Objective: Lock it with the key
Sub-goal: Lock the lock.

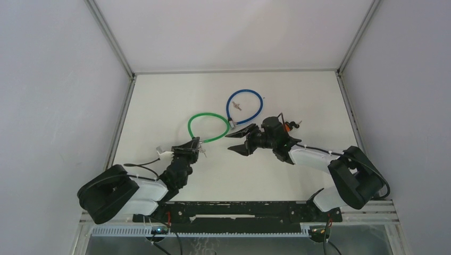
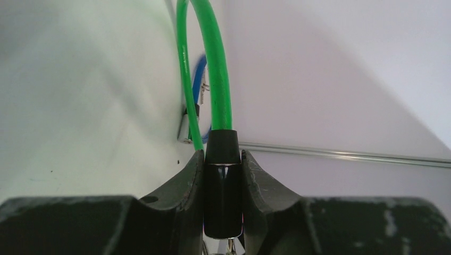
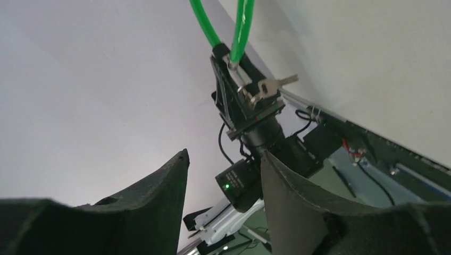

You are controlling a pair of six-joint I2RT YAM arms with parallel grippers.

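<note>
Left claw point(image 2: 223, 159) clamps green lock point(image 2: 220, 79); second lock point(image 1: 245, 90), blue, beyond.

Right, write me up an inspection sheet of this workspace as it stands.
Surface: white table, no marks seen.
Job's things: green cable lock looped above the table; its black barrel is clamped by the left arm, with keys jutting out beside it.
Clutter: blue cable lock lies behind the green one, a key inside its loop.
Grippers: left gripper shut on the barrel; right gripper open and empty, facing the left one.
Cables: thin leads run along the left arm.
Surroundings: plain white walls with metal corner rails; an orange and black thing lies behind the right gripper.
</note>
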